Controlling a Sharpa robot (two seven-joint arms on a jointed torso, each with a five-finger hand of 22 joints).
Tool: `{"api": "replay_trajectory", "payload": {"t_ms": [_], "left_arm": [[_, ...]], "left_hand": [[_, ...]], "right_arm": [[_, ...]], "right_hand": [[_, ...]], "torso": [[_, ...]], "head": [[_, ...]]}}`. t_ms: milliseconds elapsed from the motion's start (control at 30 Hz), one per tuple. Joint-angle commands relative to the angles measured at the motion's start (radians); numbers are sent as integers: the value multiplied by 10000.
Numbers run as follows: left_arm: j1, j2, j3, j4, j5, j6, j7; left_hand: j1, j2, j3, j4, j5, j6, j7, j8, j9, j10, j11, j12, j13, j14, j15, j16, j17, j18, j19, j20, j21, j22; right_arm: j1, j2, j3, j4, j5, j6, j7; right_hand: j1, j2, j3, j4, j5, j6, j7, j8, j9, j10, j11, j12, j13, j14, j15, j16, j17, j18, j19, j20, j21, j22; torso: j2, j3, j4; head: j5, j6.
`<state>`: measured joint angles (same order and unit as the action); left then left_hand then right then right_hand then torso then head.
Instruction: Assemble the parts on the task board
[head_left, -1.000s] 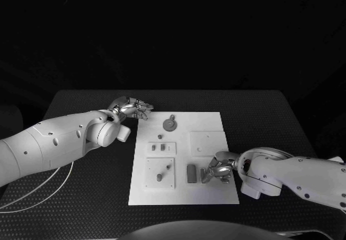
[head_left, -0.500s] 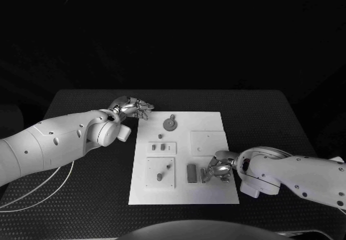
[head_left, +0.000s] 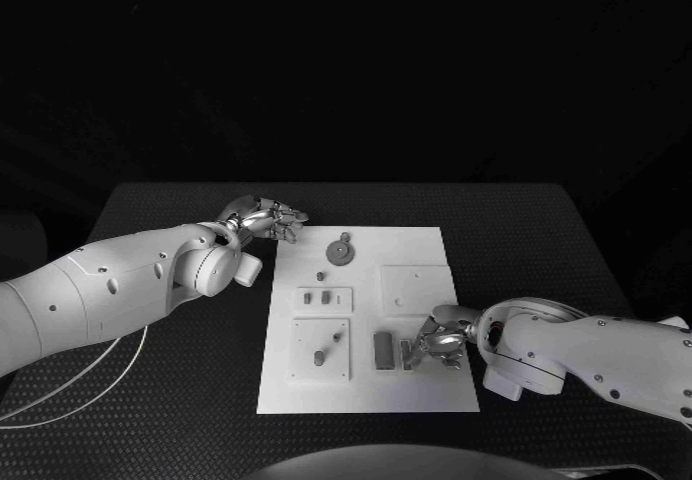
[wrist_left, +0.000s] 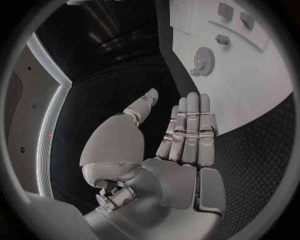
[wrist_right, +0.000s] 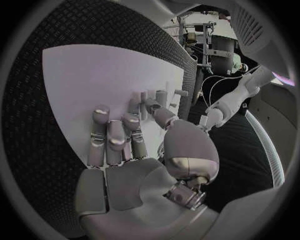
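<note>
The white task board (head_left: 418, 390) lies in the middle of the black table. On it are a grey gear (head_left: 339, 249), two small pieces (head_left: 325, 294), a peg (head_left: 319, 354) and a rectangular block (head_left: 382, 349). My right hand (head_left: 443, 340) hovers over the board's near right part, its fingertips at a small grey piece (head_left: 408, 353) beside the block. In the right wrist view the thumb (wrist_right: 159, 112) reaches toward small upright pieces (wrist_right: 161, 96); a pinch cannot be made out. My left hand (head_left: 268, 216) hovers off the board's far left corner, flat and holding nothing, fingers (wrist_left: 187, 127) straight.
Black table (head_left: 173, 390) surrounds the board on all sides. A thin white cable (head_left: 87, 380) loops over the table at the near left under my left arm. The board's raised square plate (head_left: 415, 283) sits just beyond my right hand.
My right hand has stayed at the small grey piece. The left hand has barely moved.
</note>
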<state>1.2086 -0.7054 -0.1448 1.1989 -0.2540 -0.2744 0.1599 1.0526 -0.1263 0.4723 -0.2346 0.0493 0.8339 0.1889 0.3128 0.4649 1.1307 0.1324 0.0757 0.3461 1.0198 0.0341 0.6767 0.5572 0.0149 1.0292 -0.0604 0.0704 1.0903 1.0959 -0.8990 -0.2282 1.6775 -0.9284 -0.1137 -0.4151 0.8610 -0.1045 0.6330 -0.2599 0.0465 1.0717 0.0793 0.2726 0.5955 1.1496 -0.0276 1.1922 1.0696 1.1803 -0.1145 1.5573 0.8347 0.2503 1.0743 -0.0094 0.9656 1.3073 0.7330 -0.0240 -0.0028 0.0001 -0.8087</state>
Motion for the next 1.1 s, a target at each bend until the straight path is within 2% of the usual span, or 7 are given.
{"api": "replay_trajectory", "payload": {"t_ms": [33,167,300,633,800,967,1100], "left_arm": [[9,-6,6,18,-13,144,372],[10,-32,7,19,31,39,436],[14,-15,9,-19,149,-64,511],[123,417,30,-929,623,583,742],[300,728,50,-1609,777,817,828],[339,1137,66,-2463,959,961,917],[333,1383,71,-3023,1015,1244,1102]], "left_hand": [[-74,-15,-9,66,10,-49,8,-59,-11,-54,-19,-58,17,73,19,-35,18,-11,4,-25,58,9],[-84,-23,-15,72,9,-42,6,-54,-9,-47,-22,-51,23,70,20,-40,22,-12,0,-23,55,12],[-102,13,-9,106,11,-12,-5,-34,0,34,-56,-5,55,142,-7,-12,50,5,53,-42,80,32],[-149,156,28,122,12,87,-65,25,22,68,-67,-41,84,-70,121,-438,-75,-55,-255,59,-56,-37],[-203,268,73,53,13,50,-106,16,21,-161,33,-123,-55,-578,422,-1128,-301,-113,-953,334,-105,-282],[-302,308,132,-9,13,-140,-73,-67,-3,-642,210,-130,-336,-1301,792,-1867,-516,-67,-1677,696,-99,-701],[-468,410,161,36,15,-248,-200,-95,-5,-985,176,-105,-567,-1755,972,-2296,-651,-102,-2329,925,-107,-1112]], "right_arm": [[117,-130,-41,-86,387,319,334],[512,-215,-36,-351,560,611,1063],[844,-223,27,-1000,915,891,2584],[1172,1040,750,-4770,2990,539,5822],[1153,2439,1170,-7542,3994,552,6740],[764,3083,1763,-8732,4599,886,7158],[556,3322,1956,-9136,5127,1363,7352]], "right_hand": [[-362,-776,197,604,50,-245,134,-140,-33,-190,111,-96,13,-187,-6,-71,-82,114,-70,29,-135,79],[-993,-1405,109,1241,42,-661,283,-344,-106,-401,246,-50,92,-316,90,-58,-43,115,-148,74,-166,92],[-1059,-1381,-46,1280,66,-1049,405,-511,-142,-564,378,60,199,-444,197,-26,4,115,-259,70,-170,132],[-600,-361,-495,508,35,-1244,501,-443,2,-870,454,207,270,-718,294,-73,24,115,-540,120,-179,168],[-344,222,-455,-187,44,-1688,677,-568,10,-1862,678,-1576,-976,-1962,538,-1937,-828,-144,-1984,662,-1474,-351],[-92,456,-35,-198,108,-2323,1025,-749,-14,-2825,1181,-4988,-3653,-3730,1621,-5619,-2626,-711,-4209,1341,-3632,-1410],[-63,719,29,-218,79,-2836,988,-885,-70,-3022,1590,-6886,-5289,-4543,2378,-7921,-3684,-1169,-5712,1778,-5054,-2163]], "torso": [[-9,-4,-6],[-26,-11,-1],[-50,-30,4],[-359,-113,-60],[-586,-154,-117],[-722,-112,-133],[-818,-91,-177]], "head": [[-8,86],[-90,321],[-212,639],[-99,1787],[21,2312],[99,2574],[228,2762]]}}
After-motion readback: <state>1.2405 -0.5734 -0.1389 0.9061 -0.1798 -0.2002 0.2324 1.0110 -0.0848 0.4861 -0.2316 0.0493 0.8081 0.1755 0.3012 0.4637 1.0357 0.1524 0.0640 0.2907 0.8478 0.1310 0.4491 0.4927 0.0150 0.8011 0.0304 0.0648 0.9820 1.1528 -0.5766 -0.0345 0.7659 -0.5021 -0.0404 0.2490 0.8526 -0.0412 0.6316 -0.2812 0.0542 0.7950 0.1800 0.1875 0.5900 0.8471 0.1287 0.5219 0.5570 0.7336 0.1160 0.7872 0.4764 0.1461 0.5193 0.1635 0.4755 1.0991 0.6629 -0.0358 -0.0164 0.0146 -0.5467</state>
